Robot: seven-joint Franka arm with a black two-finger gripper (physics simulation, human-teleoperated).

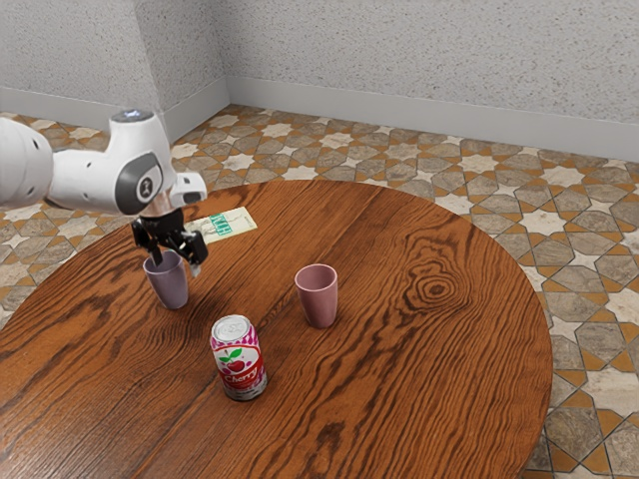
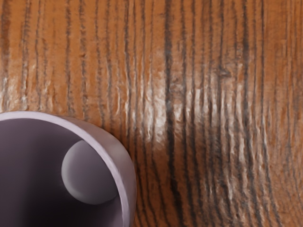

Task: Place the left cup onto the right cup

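Showing a bare bottom — left cup (image 2: 33,151)

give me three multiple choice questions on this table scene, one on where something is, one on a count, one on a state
1. Where is the soda can in the exterior view?
A. nearer the camera than both cups
B. behind both cups, by the wall
C. inside a cup

2. How many cups are in the scene?
A. one
B. two
C. four

3. How is the can?
A. upright
B. on its side
C. crushed flat

Answers:
1 A: it stands in front of the lilac cup and the pink cup, between them.
2 B: those two are the only cups.
3 A: its silver top faces up.
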